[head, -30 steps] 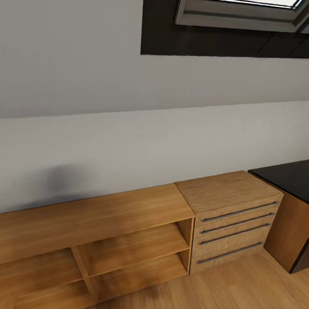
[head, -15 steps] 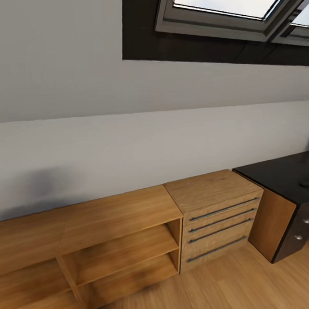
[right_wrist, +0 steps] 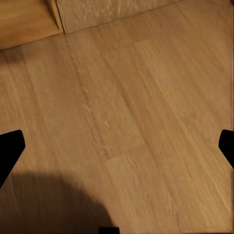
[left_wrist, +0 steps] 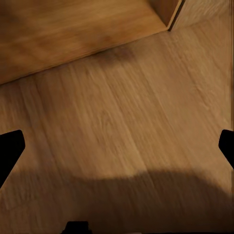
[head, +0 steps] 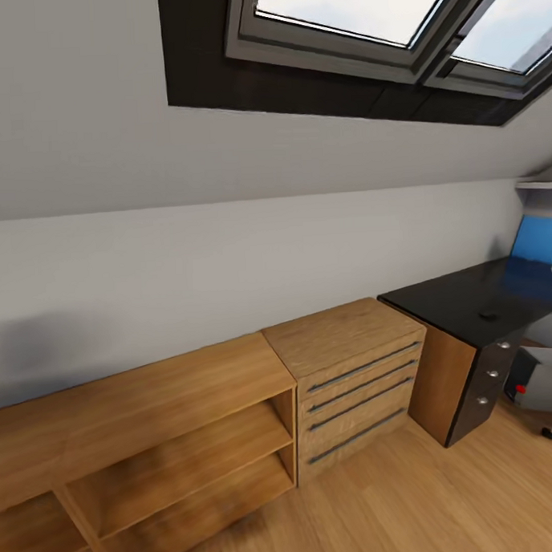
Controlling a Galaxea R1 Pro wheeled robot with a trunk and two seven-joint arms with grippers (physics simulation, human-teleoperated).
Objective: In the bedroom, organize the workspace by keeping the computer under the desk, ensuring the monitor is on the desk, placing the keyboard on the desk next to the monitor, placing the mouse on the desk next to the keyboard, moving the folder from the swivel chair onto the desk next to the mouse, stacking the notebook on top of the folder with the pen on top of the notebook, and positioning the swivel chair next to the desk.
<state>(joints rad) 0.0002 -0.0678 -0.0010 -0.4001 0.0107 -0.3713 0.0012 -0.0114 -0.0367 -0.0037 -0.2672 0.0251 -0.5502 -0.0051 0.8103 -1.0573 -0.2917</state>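
My left hand [left_wrist: 117, 146] and right hand [right_wrist: 117, 146] hang spread wide and hold nothing, above bare wood floor [right_wrist: 146, 122] by the oak shelf unit [head: 146, 426]. Beyond the oak drawer chest [head: 344, 369] stands the desk [head: 454, 300], the mouse [head: 488, 316] on its tabletop. A blue [head: 539, 240] wall panel stands behind. I judge most sorting remains.

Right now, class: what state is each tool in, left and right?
Left tool: open, holding nothing, above the wooden floor.
Right tool: open, holding nothing, above the same floor.
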